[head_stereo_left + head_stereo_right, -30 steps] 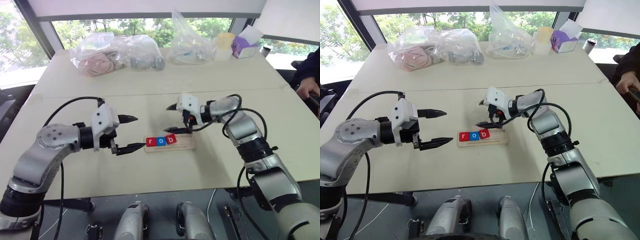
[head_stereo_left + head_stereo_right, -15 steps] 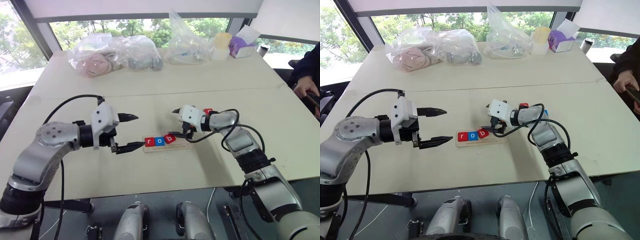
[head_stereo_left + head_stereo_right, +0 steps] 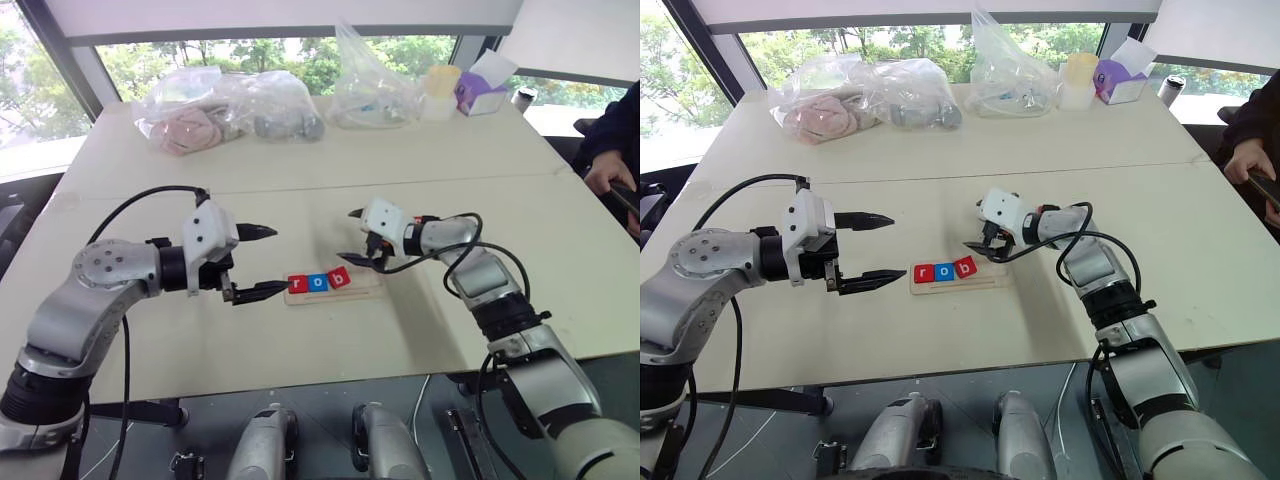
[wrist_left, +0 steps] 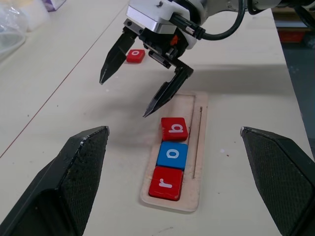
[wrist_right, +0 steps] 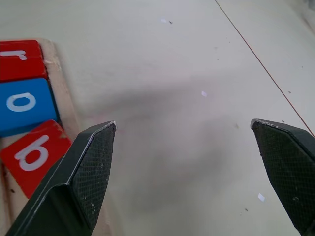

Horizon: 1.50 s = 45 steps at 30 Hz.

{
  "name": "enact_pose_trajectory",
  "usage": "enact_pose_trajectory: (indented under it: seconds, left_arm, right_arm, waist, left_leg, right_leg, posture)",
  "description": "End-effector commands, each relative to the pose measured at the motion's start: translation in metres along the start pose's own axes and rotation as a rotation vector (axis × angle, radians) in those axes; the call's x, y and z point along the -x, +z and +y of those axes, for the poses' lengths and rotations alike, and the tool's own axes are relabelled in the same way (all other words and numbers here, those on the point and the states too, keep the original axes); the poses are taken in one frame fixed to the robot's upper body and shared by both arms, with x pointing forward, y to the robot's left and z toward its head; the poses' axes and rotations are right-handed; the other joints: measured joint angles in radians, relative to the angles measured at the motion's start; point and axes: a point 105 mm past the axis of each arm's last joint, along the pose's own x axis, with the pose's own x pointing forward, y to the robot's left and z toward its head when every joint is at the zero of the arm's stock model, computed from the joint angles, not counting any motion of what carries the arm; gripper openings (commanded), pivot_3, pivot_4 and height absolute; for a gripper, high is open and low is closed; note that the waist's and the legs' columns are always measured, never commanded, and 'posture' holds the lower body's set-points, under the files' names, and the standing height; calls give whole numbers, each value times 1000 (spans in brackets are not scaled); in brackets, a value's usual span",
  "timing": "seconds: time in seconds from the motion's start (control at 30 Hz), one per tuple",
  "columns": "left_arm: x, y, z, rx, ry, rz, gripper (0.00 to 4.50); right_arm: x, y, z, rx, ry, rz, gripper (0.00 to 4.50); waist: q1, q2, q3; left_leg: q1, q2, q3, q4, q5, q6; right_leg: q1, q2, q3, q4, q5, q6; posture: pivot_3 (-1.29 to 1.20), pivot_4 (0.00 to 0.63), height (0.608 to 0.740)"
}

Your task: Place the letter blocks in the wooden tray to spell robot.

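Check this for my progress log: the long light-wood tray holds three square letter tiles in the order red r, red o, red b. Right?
Not quite. In the long light-wood tray, the middle o tile is blue, not red. The red r tile and the red b tile sit on either side of it, as the left wrist view shows.

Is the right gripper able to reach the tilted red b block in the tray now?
Probably yes: the right gripper hangs open just beside the red b block, nothing lies between, and the left gripper waits apart.
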Motion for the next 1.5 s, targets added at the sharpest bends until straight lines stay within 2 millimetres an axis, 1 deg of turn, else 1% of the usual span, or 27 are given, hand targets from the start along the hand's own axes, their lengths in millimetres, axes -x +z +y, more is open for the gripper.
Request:
enact_pose_trajectory:
  seconds: [0.03,0.17,0.33,0.47,0.63,0.73,0.83,1.0,1.07,1.17,1.23,1.27,1.3,1.4,1.47,1.5]
  left_arm:
    - [2,8,1,-26,5,-19,4500]
    - [2,8,0,-26,5,-19,4500]
    - [2,8,0,-27,3,-18,4500]
    - [0,8,1,-28,0,-22,4500]
    - [-1,8,1,-30,-3,-23,4500]
    - [-1,8,1,-31,-6,-27,4500]
    - [-2,8,1,-31,-7,-29,4500]
    - [-3,9,1,-29,-6,-34,4500]
    - [-4,9,1,-28,-4,-36,4500]
    - [-4,9,1,-27,0,-38,4500]
    - [-4,8,1,-24,6,-38,4500]
    - [-3,8,1,-23,8,-39,4500]
    - [-3,7,1,-22,9,-38,4500]
    - [-3,6,-1,-16,8,-39,4500]
    - [-4,5,-1,-13,6,-40,4500]
    - [-5,5,-1,-12,4,-43,4500]
  right_arm:
    - [1,4,-3,44,-9,-14,4462]
    - [0,1,5,52,10,-11,4462]
    - [0,3,9,43,29,-23,4462]
    - [1,2,16,51,65,-15,4462]
    - [5,5,24,51,107,-22,4462]
    - [6,7,22,59,98,-19,4462]
    - [8,9,13,75,52,-17,4462]
    - [13,10,-8,104,-79,-12,4462]
    - [19,11,-20,90,-152,-14,4462]
    - [30,8,-40,48,-281,16,4462]
    - [48,-6,-60,-30,-430,79,4462]
    - [55,-11,-66,-59,-484,101,4462]
    - [62,-15,-70,-126,-530,110,4462]
    - [76,-30,-75,-318,-645,141,4462]
    - [79,-44,-74,-491,-716,151,4462]
    - [77,-49,-72,-576,-736,149,4462]
  waist:
    - [-1,0,0]
    - [-1,0,0]
    - [-1,0,0]
    - [0,0,0]
    - [0,0,0]
    - [0,0,0]
    - [0,0,0]
    - [0,0,0]
    - [0,0,0]
    - [1,0,0]
    - [1,0,0]
    - [2,0,0]
    - [3,0,0]
    - [1,0,0]
    - [-1,0,0]
    - [-3,0,0]
  left_leg:
    - [0,0,0,0,0,0]
    - [0,0,0,0,0,0]
    - [0,0,0,0,0,0]
    - [0,0,0,0,0,0]
    - [0,0,0,0,0,0]
    - [0,0,0,0,0,0]
    - [0,0,0,0,0,0]
    - [0,0,0,0,0,0]
    - [0,0,0,0,0,0]
    - [0,0,0,0,0,0]
    - [0,0,0,0,0,0]
    - [0,0,0,0,0,0]
    - [0,0,0,0,0,0]
    - [0,0,0,0,0,0]
    - [0,0,0,0,0,0]
    - [0,0,0,-1,0,0]
  right_leg:
    - [0,0,0,0,0,0]
    - [0,0,0,0,0,0]
    - [0,0,0,0,0,0]
    - [0,0,0,0,0,0]
    - [0,0,0,0,0,0]
    - [0,0,0,0,0,0]
    - [0,0,0,0,0,0]
    - [0,0,0,0,0,-1]
    - [0,0,0,0,0,-1]
    - [0,0,0,0,0,-1]
    - [0,0,0,0,-1,-1]
    - [0,0,0,0,-1,-2]
    - [0,0,0,0,-1,-3]
    - [0,-1,0,0,-1,-3]
    - [0,-1,0,0,-1,-3]
    - [0,0,0,0,-1,-3]
  posture:
    - [0,150,725]
    - [0,150,725]
    - [0,150,725]
    - [0,150,725]
    - [0,150,725]
    - [0,150,725]
    - [0,150,725]
    - [0,150,725]
    - [0,150,725]
    - [0,150,725]
    - [0,150,725]
    - [0,150,725]
    - [0,150,725]
    - [0,150,725]
    - [0,150,725]
    - [0,150,725]
